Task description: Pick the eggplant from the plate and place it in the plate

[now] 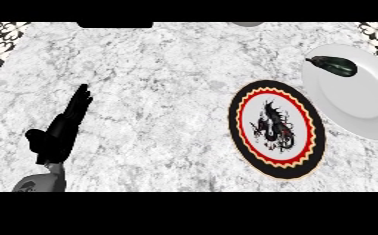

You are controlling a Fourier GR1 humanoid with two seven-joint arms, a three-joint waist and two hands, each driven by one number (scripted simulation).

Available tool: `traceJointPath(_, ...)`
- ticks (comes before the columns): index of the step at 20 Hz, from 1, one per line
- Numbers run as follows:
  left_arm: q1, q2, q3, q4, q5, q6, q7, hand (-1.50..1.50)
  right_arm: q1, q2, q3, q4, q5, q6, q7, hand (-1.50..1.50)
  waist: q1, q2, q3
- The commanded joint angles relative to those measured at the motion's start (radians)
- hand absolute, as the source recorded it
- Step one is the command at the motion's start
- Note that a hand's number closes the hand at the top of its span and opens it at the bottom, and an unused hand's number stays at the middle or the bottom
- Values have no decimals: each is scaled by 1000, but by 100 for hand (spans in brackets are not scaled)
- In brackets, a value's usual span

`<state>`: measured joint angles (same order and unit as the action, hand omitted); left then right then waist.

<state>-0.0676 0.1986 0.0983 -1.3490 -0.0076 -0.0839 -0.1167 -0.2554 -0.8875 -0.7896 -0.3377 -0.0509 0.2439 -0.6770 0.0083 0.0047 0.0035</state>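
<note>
A dark eggplant (pixel 334 65) lies on the far part of a plain white plate (pixel 354 104) at the right edge of the counter. Just left of it sits a second plate (pixel 244 129) with a black rim, a red and yellow ring and a black dragon at its white centre; nothing lies on it. My left hand (pixel 63 129) rests at the lower left, fingers straight and pointing away, far from both plates and holding nothing. My right hand does not show.
The counter is grey-white marble. A dark object (pixel 114 24) sits at the far edge, and a grey rounded thing (pixel 247 24) peeks in beside it. Patterned corners (pixel 15 29) mark the counter's far ends.
</note>
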Motion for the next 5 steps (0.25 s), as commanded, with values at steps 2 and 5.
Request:
traceJointPath(2,36,9,12,-19,12,-24,-13,0,26,-13,24,96,25,6,-118,-150,5,0,0)
traceJointPath(5,44,-4,-13,-39,-5,-18,-7,0,28,-42,-1,129,12,-3,-148,-150,9,1,2)
